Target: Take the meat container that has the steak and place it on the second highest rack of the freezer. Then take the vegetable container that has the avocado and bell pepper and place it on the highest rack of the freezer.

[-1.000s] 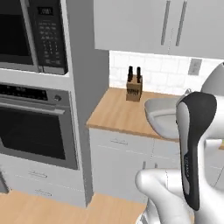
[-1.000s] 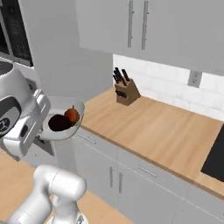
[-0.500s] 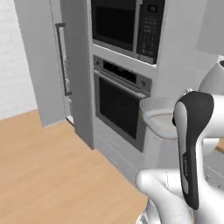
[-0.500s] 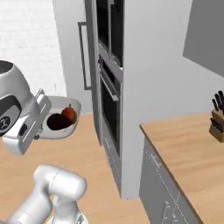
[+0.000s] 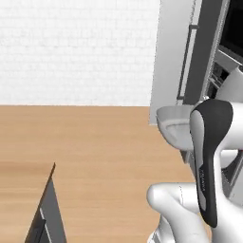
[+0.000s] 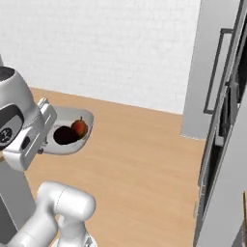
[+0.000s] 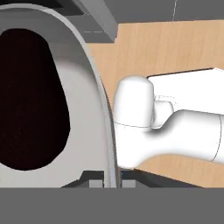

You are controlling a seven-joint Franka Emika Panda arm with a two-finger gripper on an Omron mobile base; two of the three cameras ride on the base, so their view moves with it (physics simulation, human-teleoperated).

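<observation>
White brick wall, wood floor, tall grey freezer [image 6: 205, 72] with black bar handle off right. Round pale grey vegetable container [image 6: 72, 137] rides mid-air, well short of freezer, its rim pinched in two-finger gripper [image 7: 111, 181], jaws nearly shut. Dark egg-shaped avocado [image 6: 65, 135] and reddish-orange bell pepper [image 6: 79, 128] loose inside (will probably roll if tipped). Bowl looks stiff, light; rim grip at one edge means keep level.

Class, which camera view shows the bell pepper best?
The right base view: the bell pepper sits in plain sight inside the vegetable container beside the avocado. The left base view gives the bowl's outside; the hand view, rim and avocado.
</observation>
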